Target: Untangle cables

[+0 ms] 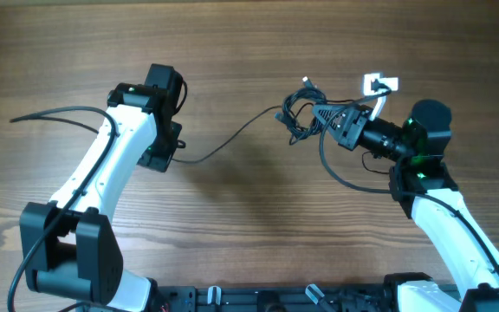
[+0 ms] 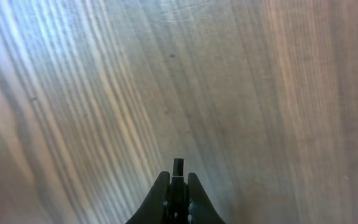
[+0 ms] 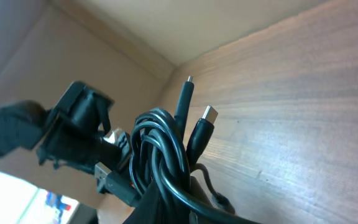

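Observation:
The cables form a black knot (image 1: 300,119) right of the table's middle, with a black plug (image 1: 379,84) sticking out of it. My right gripper (image 1: 317,114) is shut on that knot. In the right wrist view the knot (image 3: 160,149) fills the jaws, with two plug ends (image 3: 194,118) sticking up and a USB plug (image 3: 107,179) on the left. One thin strand (image 1: 232,139) runs left from the knot to my left gripper (image 1: 170,159). The left wrist view shows the left gripper (image 2: 178,179) shut on that strand's black plug end (image 2: 178,165), held above the table.
Bare wood-grain table (image 1: 249,43) surrounds both arms. A thick black robot cable (image 1: 55,114) trails left from the left arm, and another loops (image 1: 340,178) under the right wrist. A black rail (image 1: 275,299) runs along the front edge.

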Controlling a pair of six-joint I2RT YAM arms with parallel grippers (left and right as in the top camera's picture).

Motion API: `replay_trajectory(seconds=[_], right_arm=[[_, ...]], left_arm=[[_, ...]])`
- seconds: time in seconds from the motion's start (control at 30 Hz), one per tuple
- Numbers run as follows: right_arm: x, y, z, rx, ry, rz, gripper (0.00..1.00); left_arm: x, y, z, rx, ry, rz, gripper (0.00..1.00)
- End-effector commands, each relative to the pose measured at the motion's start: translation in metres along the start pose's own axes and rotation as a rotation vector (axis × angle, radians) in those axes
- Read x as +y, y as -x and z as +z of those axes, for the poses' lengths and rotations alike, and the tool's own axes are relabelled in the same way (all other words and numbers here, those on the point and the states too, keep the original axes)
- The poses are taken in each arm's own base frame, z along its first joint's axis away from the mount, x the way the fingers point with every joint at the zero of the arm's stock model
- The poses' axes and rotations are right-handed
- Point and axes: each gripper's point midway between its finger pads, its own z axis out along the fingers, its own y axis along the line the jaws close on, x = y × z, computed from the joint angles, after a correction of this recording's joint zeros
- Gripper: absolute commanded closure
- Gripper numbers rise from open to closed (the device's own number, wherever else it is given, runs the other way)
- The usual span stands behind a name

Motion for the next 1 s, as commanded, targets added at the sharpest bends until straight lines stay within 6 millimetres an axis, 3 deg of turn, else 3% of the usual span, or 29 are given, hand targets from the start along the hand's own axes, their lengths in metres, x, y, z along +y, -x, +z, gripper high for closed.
replay_trajectory(seconds=[0.0, 0.13, 0.17, 0.23, 0.3, 0.43, 0.5, 0.6, 0.73, 0.83, 0.93, 0.97], right_arm=[[-0.002, 0.006, -0.002, -0.028, -0.024, 0.074, 0.91], [-0.020, 0.003, -0.003, -0.043, -0.103, 0.188, 0.87], [-0.031, 0.000, -0.004, -0.050, -0.157, 0.224, 0.85], [-0.036, -0.003, -0.005, -0.036, -0.180, 0.140, 0.87], [-0.032, -0.006, -0.004, -0.009, -0.159, 0.026, 0.89], [-0.005, -0.024, -0.003, 0.101, 0.003, -0.141, 0.90], [0.019, -0.043, -0.007, 0.191, 0.163, -0.193, 0.90], [0.018, -0.051, -0.009, 0.224, 0.167, -0.142, 0.90], [0.019, -0.064, -0.011, 0.281, 0.202, -0.069, 0.92], [0.027, -0.071, -0.014, 0.320, 0.266, -0.037, 0.91], [0.026, -0.075, -0.014, 0.343, 0.281, 0.007, 0.89], [0.025, -0.078, -0.012, 0.356, 0.278, 0.039, 0.89]], left_arm=[[-0.013, -0.004, 0.000, 0.029, -0.046, -0.014, 0.96], [-0.037, -0.019, -0.003, 0.115, -0.159, 0.108, 0.77], [-0.070, -0.043, -0.016, 0.225, -0.340, 0.328, 0.50], [-0.103, -0.077, -0.045, 0.365, -0.605, 0.584, 0.20], [-0.114, -0.093, -0.064, 0.422, -0.746, 0.714, 0.11], [-0.116, -0.123, -0.098, 0.504, -0.998, 1.001, 0.05], [-0.111, -0.140, -0.112, 0.526, -1.101, 1.141, 0.04], [-0.110, -0.146, -0.113, 0.507, -1.120, 1.198, 0.04], [-0.100, -0.161, -0.136, 0.575, -1.288, 1.321, 0.04], [-0.098, -0.167, -0.141, 0.587, -1.318, 1.349, 0.04], [-0.096, -0.188, -0.149, 0.588, -1.352, 1.418, 0.04], [-0.094, -0.204, -0.154, 0.574, -1.384, 1.480, 0.09]])
